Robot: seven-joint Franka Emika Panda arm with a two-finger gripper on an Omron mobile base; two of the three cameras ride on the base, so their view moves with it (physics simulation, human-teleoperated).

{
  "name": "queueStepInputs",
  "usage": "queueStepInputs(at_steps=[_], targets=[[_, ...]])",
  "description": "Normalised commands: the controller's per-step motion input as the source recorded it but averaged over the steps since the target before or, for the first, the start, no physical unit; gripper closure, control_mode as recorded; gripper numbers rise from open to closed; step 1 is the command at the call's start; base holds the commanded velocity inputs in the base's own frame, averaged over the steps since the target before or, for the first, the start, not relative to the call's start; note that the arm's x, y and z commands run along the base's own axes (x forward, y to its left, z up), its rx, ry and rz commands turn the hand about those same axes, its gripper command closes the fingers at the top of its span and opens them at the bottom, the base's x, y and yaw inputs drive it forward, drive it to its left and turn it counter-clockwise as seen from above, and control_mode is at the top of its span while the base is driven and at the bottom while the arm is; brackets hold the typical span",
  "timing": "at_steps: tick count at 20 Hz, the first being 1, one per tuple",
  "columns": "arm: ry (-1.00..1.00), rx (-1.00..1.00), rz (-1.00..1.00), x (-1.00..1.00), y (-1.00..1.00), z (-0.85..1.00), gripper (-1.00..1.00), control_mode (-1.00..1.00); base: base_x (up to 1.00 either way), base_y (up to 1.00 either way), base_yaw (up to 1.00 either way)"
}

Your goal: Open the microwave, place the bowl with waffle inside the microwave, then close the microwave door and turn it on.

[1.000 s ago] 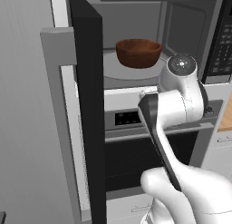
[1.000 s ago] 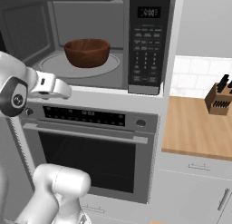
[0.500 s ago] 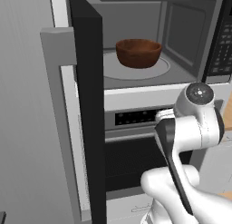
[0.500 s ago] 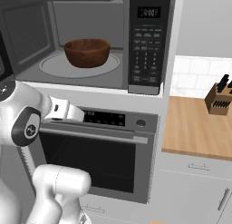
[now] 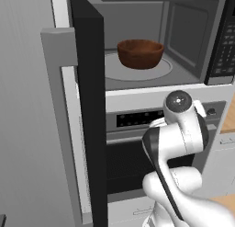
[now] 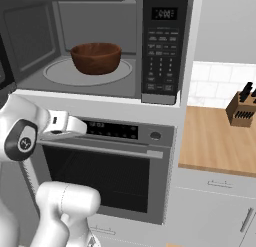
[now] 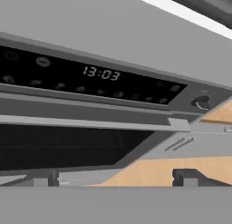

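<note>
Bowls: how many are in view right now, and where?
1. The bowl sits on the turntable inside the open microwave; nothing else bowl-like shows, though the counter is partly out of frame.

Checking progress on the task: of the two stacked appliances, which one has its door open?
The upper one, the microwave: its black door is swung wide, showing the bowl inside. The oven below stays shut.
</note>
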Motion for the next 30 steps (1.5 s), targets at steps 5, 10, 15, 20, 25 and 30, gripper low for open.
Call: queueStepInputs(at_steps=[5,10,15,20,25,30], targets=[[-0.01,-0.13,0.0,0.0,0.16,-0.46,-1.0,-1.0,0.0,0.0,0.0],[-0.02,-0.16,0.0,0.0,0.11,-0.61,-1.0,-1.0,0.0,0.0,0.0],[-0.02,-0.23,0.0,0.0,0.03,-0.64,-1.0,-1.0,0.0,0.0,0.0],[-0.06,-0.24,0.0,0.0,0.05,-0.53,-1.0,-1.0,0.0,0.0,0.0],[-0.17,-0.22,-0.01,-0.06,0.38,-0.11,-1.0,-1.0,0.0,0.0,0.0],[0.07,-0.36,-0.06,-0.05,0.67,0.0,-1.0,-1.0,0.0,0.0,0.0]])
